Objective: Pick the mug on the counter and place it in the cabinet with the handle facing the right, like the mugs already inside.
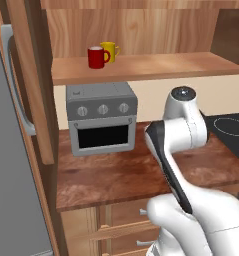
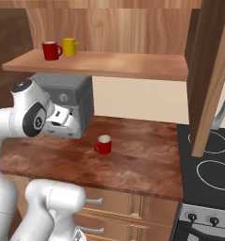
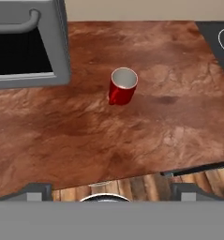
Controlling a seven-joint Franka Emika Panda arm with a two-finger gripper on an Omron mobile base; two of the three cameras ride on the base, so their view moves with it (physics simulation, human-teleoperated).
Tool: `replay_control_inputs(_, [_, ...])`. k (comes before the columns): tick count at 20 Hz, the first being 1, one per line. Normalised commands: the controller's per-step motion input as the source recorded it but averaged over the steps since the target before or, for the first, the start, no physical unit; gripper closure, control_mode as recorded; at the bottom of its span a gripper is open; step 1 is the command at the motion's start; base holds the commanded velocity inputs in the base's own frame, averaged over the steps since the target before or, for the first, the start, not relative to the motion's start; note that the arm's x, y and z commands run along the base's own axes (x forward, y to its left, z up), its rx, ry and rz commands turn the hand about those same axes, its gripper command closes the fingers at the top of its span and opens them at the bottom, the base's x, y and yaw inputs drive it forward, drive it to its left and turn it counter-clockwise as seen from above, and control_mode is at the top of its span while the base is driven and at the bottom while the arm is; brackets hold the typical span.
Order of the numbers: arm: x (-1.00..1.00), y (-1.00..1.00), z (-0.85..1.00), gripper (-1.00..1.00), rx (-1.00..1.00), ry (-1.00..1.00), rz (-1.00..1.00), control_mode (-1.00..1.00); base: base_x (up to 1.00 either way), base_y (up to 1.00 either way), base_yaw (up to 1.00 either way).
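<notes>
a: what's the layout, biggest first?

b: the large light-brown wood-grain wall cabinet (image 2: pixel 132 28) with its long shelf board, then the broad reddish-brown wood-grain bench (image 2: pixel 142 164), a grey toaster oven (image 1: pixel 102 119) at the back of it, and a black stovetop (image 2: pixel 210 164) at the right end.

a: and the mug?

b: the small red mug with the pale inside (image 3: pixel 122 87) stands upright in the open on the bench, near the oven's front corner. a matching red mug (image 2: pixel 51 50) and a yellow mug (image 2: pixel 69 46) sit on the shelf.

a: claw?

b: the claw (image 3: pixel 104 194) is spread wide, empty, high above the bench, well apart from the mug.

a: risks?

b: its red loop handle (image 3: pixel 112 97) is mostly hidden; misjudge it and the mug gets shelved facing wrong. an off-centre descent could tip it over.
</notes>
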Motion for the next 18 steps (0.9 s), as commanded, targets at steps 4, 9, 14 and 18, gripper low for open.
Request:
replay_control_inputs(4, [0.0, 0.0, -0.25, -1.0, -0.04, -0.14, -0.17, -1.0, 0.0, 0.0, 0.0])
replay_control_inputs(9, [0.0, 0.0, -0.24, -1.0, -0.03, -0.11, -0.16, -1.0, 0.0, 0.0, 0.0])
replay_control_inputs(14, [0.0, 0.0, -0.28, -1.0, 0.0, -0.04, -0.13, -1.0, 0.0, 0.0, 0.0])
replay_control_inputs(18, [0.06, 0.0, -0.25, -1.0, 0.0, 0.0, -0.1, -1.0, 0.0, 0.0, 0.0])
